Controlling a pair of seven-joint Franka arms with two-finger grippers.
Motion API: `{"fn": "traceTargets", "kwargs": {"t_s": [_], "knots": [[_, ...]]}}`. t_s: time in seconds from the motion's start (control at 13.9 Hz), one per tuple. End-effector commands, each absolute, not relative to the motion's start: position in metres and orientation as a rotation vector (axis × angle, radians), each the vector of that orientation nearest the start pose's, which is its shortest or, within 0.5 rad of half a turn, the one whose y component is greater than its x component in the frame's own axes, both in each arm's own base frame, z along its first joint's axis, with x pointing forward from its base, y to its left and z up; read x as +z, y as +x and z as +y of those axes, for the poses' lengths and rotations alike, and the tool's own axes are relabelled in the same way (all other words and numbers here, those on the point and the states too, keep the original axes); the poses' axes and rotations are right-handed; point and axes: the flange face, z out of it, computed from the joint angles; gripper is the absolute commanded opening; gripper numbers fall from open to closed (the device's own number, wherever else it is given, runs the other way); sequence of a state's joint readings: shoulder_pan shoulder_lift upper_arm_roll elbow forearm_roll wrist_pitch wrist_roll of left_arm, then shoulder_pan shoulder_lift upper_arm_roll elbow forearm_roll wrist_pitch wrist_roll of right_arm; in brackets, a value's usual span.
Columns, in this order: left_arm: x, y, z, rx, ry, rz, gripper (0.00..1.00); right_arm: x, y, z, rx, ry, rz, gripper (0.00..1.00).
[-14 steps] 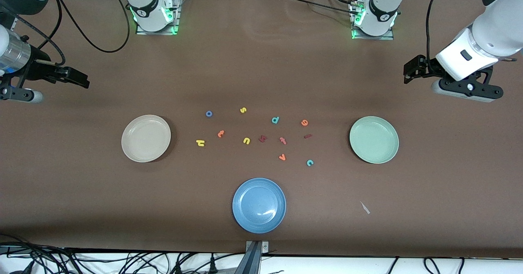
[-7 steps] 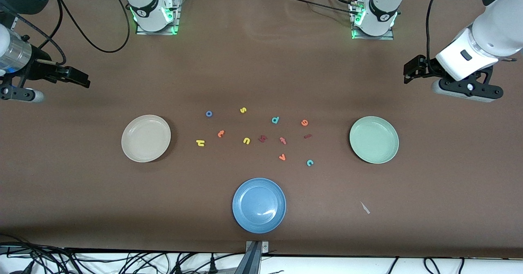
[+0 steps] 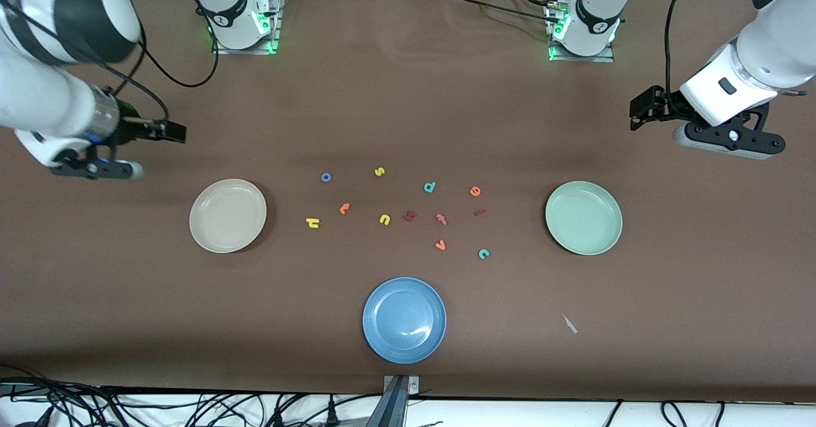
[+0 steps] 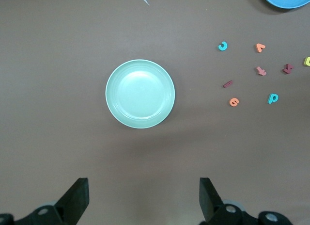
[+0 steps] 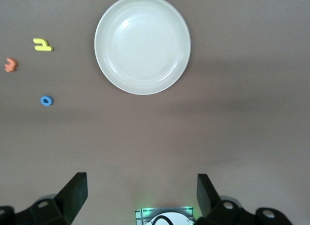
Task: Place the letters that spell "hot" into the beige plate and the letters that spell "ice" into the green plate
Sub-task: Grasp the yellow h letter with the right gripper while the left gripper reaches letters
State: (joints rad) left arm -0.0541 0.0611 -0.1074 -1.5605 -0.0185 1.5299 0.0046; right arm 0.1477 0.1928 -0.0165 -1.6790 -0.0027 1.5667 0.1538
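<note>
Swung inward toward the beige plate [image 3: 227, 215], right hand [image 3: 95, 159] hangs wide open, empty; left hand [image 3: 663, 111] waits likewise.

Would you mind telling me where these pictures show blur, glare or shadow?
Front view: the right arm is motion-blurred, the glossy round blue plate carries a small glare streak. Left wrist view: sharp, a soft shadow beside the pale green plate. Right wrist view: the round beige plate shows mild sheen.

beige plate [image 3: 227, 215] empty | green plate [image 3: 583, 218] empty | letters [image 3: 345, 208] between them — loose (flat)
</note>
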Motion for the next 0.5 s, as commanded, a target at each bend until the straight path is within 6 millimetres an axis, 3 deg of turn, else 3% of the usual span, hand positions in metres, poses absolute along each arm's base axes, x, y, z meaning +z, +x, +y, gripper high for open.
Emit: {"fn": "traceTargets", "kwargs": {"t_s": [0.0, 0.07, 0.22, 0.43], "knots": [[0.598, 0.562, -0.092, 0.149, -3.125, 0.233, 1.00, 0.423, 0.599, 0.124, 0.446, -3.122, -0.012, 1.00], [0.598, 0.562, -0.092, 0.148, -3.127, 0.202, 1.00, 0.407, 0.604, 0.138, 0.421, -3.114, -0.028, 1.00], [0.598, 0.561, -0.099, 0.148, -3.129, 0.152, 1.00, 0.377, 0.615, 0.153, 0.379, -3.058, 0.161, 1.00], [0.594, 0.561, -0.104, 0.160, -3.128, 0.120, 1.00, 0.345, 0.622, 0.186, 0.281, -3.055, 0.298, 1.00]]}}
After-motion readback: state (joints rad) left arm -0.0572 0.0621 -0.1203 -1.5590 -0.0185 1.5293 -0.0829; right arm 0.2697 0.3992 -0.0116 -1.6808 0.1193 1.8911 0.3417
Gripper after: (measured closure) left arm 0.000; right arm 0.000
